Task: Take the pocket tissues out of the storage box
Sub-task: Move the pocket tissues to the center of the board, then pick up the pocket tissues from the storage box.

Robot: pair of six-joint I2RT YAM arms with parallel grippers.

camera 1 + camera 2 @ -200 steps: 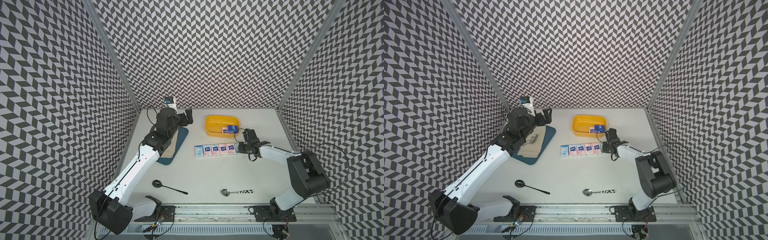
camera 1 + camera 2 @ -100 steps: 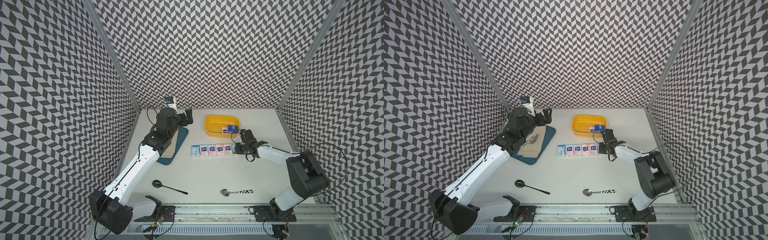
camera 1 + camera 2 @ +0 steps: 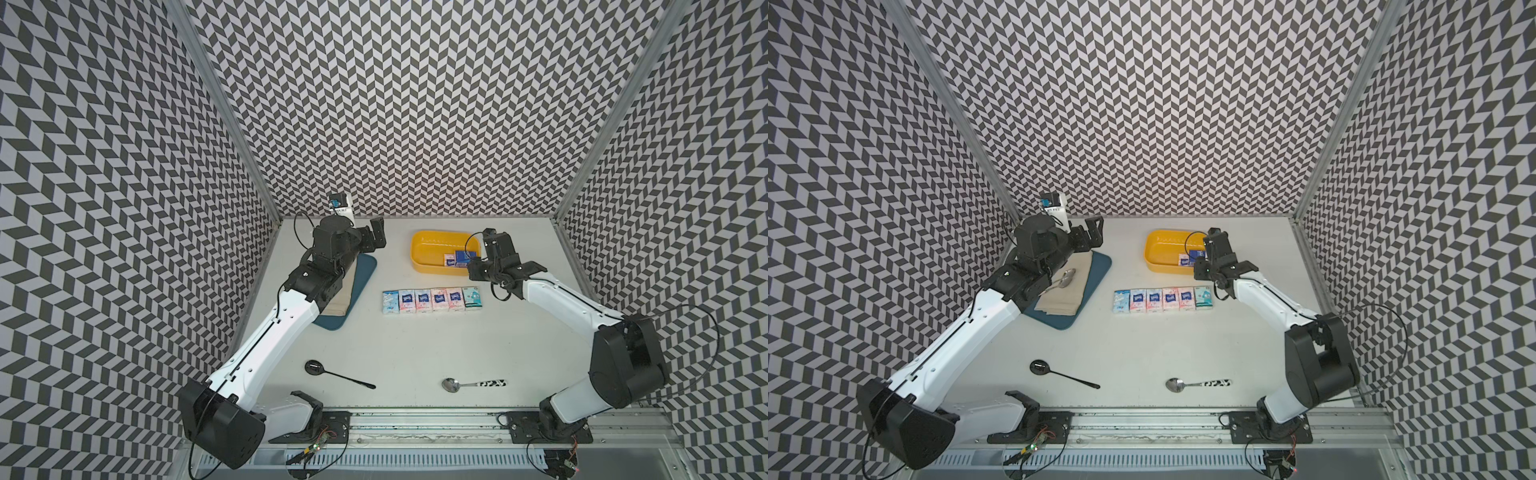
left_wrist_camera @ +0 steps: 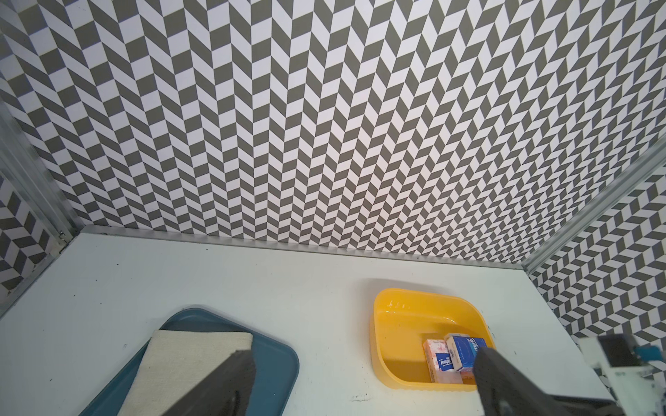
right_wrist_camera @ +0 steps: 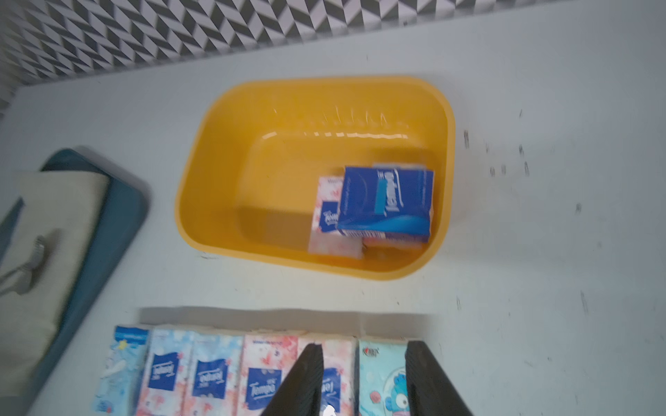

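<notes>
R tool (image 5: 365, 345): jaws part-spread, empty, over teal pack (image 3: 473, 297), right end of 6 pocket tissues (image 3: 423, 300) rowed on worktop (image 3: 415, 345), just near of storage box (image 3: 432, 269). Dark-blue pack (image 5: 385, 201) + white-pink pack (image 5: 326, 216) in box, near-right corner. L tool (image 4: 362, 354): jaws wide, empty, by tray (image 3: 365, 270) far end.

Both top views look down from high in front over the whole worktop (image 3: 415, 345), the left wrist view faces the back wall from low, the right wrist view peers down closely, all sharing the storage box (image 5: 201, 180).
</notes>
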